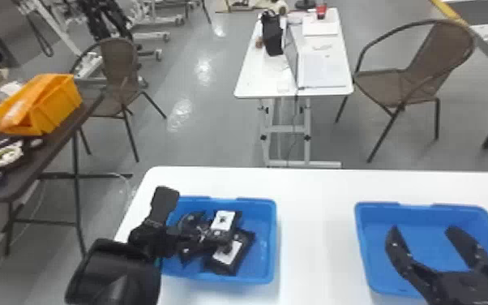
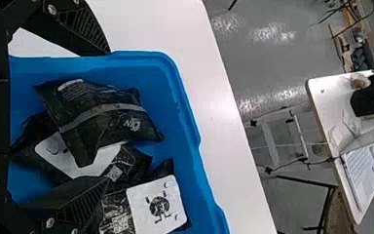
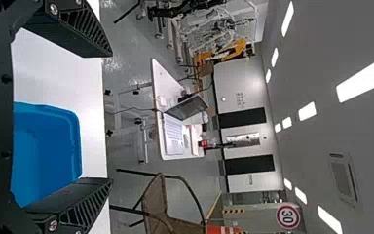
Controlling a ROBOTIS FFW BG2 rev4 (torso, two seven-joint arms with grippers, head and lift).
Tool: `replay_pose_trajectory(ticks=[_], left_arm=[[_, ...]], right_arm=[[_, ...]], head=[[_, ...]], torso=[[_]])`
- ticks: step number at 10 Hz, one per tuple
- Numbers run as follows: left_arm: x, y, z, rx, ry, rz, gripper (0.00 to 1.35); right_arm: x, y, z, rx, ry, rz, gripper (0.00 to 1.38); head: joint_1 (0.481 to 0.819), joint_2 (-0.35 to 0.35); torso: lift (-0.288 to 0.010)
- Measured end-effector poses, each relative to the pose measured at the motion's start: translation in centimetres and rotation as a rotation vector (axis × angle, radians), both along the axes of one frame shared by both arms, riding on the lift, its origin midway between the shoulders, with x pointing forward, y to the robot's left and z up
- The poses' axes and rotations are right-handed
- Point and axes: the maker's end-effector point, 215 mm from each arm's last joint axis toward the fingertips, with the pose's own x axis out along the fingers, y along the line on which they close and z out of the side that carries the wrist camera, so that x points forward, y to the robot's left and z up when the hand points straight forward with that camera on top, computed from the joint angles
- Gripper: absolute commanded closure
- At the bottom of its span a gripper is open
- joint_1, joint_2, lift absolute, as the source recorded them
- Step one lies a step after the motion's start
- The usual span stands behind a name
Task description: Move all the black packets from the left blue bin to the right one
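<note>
The black packets point(image 2: 100, 114) lie heaped in the left blue bin point(image 1: 269, 243), overlapping: one with a pale stripe rests across a white-labelled one, and another white-labelled packet point(image 2: 158, 207) lies beside them. The step in hand looks to be the first pick, best begun with the striped packet, since it is uppermost and should come away without dragging its neighbours. The left gripper point(image 2: 108, 116) is over the heap with its fingers spread wide and nothing between them; one finger is at the bin's left-hand rim, above the white table point(image 1: 316, 219), while the other hangs over the packets. It would do well to shift inward until both fingers clear the rim, narrow somewhat, then sink straight down astride a single packet's body. The packets look soft and may bulge or slip, so a firm, deep hold serves better than a nip at a corner, and a check that only one rises is wise. The left arm comes in from the bottom edge of the head view, reaching forward and inward to the bin. The right gripper point(image 1: 424, 230) is above the right blue bin point(image 1: 450, 209), its fingers well parted and empty; it needs to leave room for the drop.
</note>
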Motion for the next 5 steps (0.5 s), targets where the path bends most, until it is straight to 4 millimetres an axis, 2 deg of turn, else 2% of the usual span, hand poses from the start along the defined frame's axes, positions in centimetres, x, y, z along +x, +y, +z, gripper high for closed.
replay_pose_trajectory(ticks=[3, 4, 5], left_arm=[[0.3, 0.4, -1.1, 0.029, 0.039, -0.034, 0.14], [0.3, 0.2, -1.5, 0.034, 0.056, -0.052, 0.22], [0.4, 0.1, -2.0, 0.039, 0.071, -0.067, 0.51]], right_arm=[[0.0, 0.3, -0.3, 0.013, 0.006, 0.012, 0.10], [0.1, 0.4, -0.4, 0.017, 0.008, 0.017, 0.10], [0.2, 0.5, -0.4, 0.020, 0.009, 0.020, 0.10]], head=[[0.695, 0.183], [0.695, 0.182], [0.695, 0.182]], torso=[[0.000], [0.000], [0.000]])
